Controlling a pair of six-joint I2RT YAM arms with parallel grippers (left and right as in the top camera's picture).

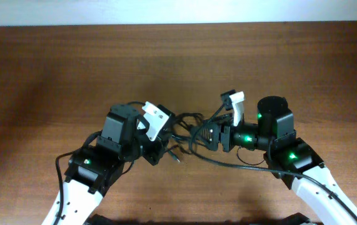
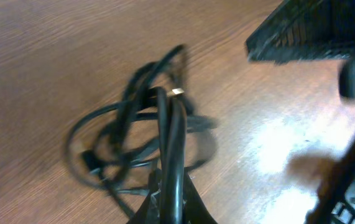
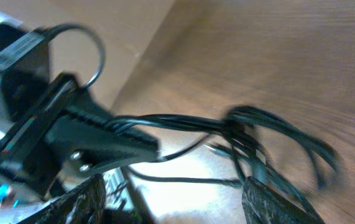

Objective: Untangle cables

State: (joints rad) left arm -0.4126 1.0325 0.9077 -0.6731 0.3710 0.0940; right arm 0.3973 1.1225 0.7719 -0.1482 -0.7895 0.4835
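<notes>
The cables (image 1: 184, 127) are a small knot of thin black cords held up above the table between my two arms. In the left wrist view the tangle (image 2: 130, 137) hangs above the wood, a metal plug tip (image 2: 177, 92) pointing up from it. My left gripper (image 2: 174, 202) is shut on a few strands that run straight up between its fingers. From the right wrist view the cables (image 3: 258, 134) stretch out of the left gripper's black fingers (image 3: 112, 140). My right gripper (image 3: 174, 202) stands open, its fingertips wide apart just short of the strands; overhead shows it (image 1: 196, 133) facing the left gripper (image 1: 164, 139).
The brown wooden table (image 1: 72, 75) runs to a pale wall at the back. The arms' own thicker black wires loop beside the left arm (image 1: 59, 164) and under the right arm (image 1: 247, 164).
</notes>
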